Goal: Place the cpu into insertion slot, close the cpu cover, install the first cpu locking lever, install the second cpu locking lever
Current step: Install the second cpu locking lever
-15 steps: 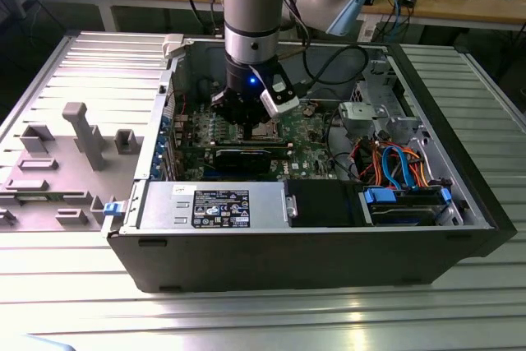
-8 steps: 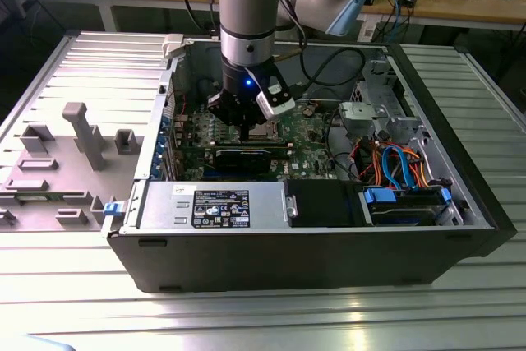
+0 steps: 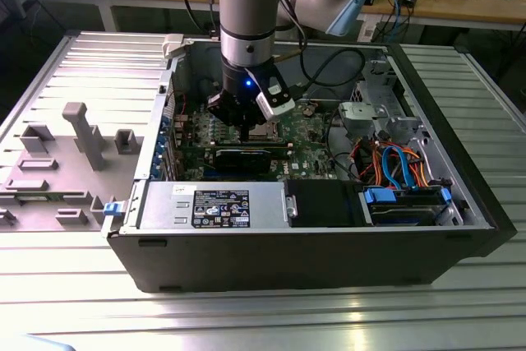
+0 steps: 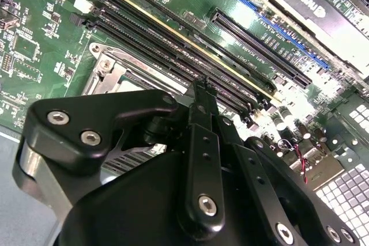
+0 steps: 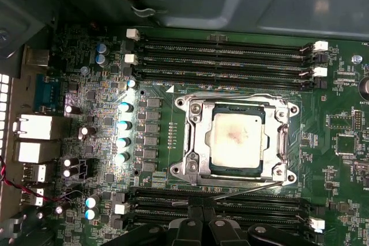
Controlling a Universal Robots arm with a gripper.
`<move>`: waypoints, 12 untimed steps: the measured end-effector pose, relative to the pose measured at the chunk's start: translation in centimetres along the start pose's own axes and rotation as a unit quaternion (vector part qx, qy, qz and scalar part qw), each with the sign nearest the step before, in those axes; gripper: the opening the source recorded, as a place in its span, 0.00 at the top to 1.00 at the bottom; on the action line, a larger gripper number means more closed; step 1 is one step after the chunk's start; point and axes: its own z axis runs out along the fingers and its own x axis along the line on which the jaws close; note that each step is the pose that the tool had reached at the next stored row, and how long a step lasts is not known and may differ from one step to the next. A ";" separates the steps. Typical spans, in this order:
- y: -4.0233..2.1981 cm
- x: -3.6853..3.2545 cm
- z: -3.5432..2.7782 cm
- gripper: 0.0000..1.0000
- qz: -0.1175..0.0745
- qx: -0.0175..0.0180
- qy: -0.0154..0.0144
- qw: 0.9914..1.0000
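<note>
Green circuit board (image 5: 323, 159) is surrounding the dull silver square cpu (image 5: 236, 138) lying under the thin silver cpu cover (image 5: 196, 136), while the black gripper (image 4: 199, 87), fingers pressed together and empty, is hiding part of the socket in the second wrist view.

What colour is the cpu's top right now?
Dull silver with a faint reddish smudge at its centre, on the cpu; clearest in the first wrist view.

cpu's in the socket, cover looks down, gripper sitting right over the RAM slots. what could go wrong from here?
1. The gripper hangs close over the memory slots beside the insertion slot; drifting sideways could scrape them.
2. A thin locking lever lies along the cpu cover edge nearest the fingertips; a poor catch may slip off it.
3. The cpu sits under the cover; pressing unevenly could stress it.
</note>
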 end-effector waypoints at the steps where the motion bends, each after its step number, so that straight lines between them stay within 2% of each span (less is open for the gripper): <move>1: 0.00 0.00 0.00 0.89 0.000 0.000 0.000 1.000; 9: -0.04 0.00 0.03 0.89 0.000 -0.001 0.000 1.000; 11: -0.07 0.00 0.02 0.89 0.000 -0.003 0.003 1.000; 12: -0.07 0.00 0.02 0.89 0.000 -0.004 0.006 1.000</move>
